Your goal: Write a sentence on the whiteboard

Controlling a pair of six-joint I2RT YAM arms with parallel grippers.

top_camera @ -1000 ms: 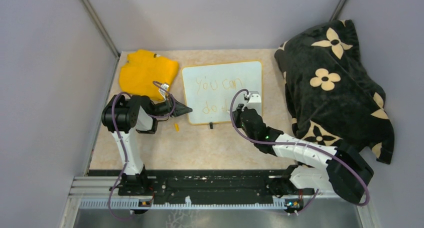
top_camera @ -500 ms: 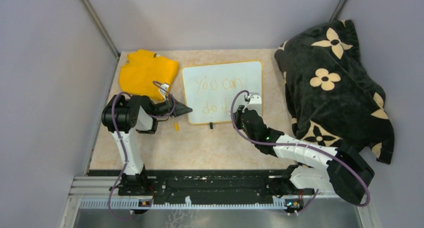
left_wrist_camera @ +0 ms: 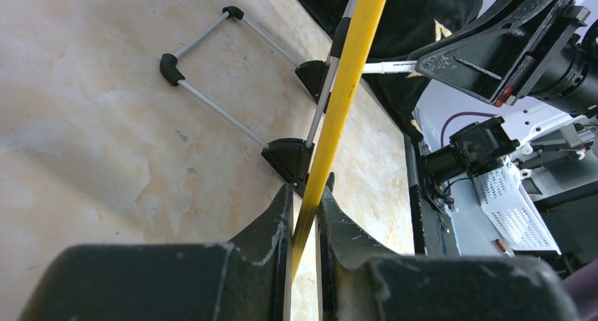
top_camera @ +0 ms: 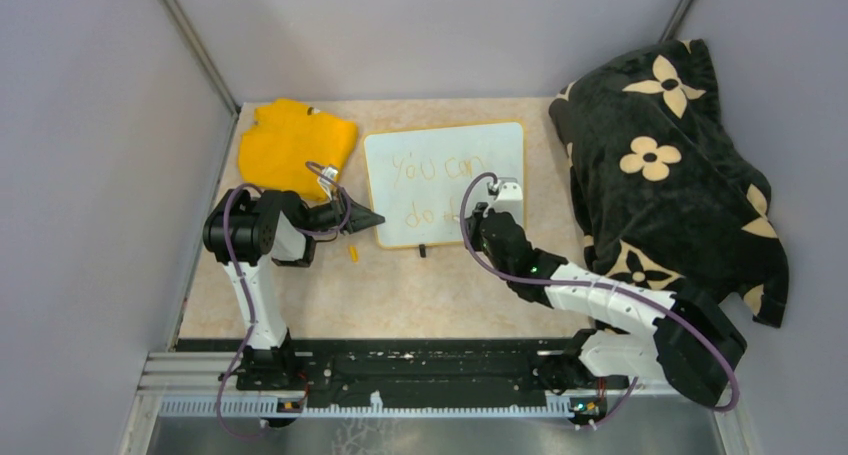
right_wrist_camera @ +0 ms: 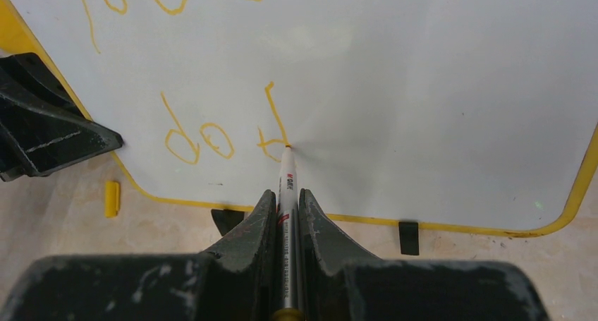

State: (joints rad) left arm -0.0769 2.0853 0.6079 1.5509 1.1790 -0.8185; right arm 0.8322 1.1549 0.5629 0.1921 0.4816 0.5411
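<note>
The whiteboard (top_camera: 445, 180) lies mid-table, white with a thin yellow rim. On it the sentence (top_camera: 437, 167) reads "you can" on the top line, with "do" (right_wrist_camera: 201, 137) and a started letter below. My right gripper (right_wrist_camera: 285, 194) is shut on a white marker (right_wrist_camera: 285, 183) whose tip touches the board at that last letter. In the top view the right gripper (top_camera: 472, 217) hovers over the board's lower right part. My left gripper (left_wrist_camera: 307, 190) is shut on the board's yellow rim (left_wrist_camera: 345, 88), at its lower left edge (top_camera: 372, 219).
A yellow cloth (top_camera: 295, 145) lies at the back left, close to the board. A black flowered blanket (top_camera: 670, 165) is piled along the right side. A small yellow marker cap (top_camera: 352, 253) sits on the table near the left gripper. Grey walls enclose the table.
My right gripper has edged slightly up the board with the marker, lengthening the stroke of the last letter. The left arm has not moved.
</note>
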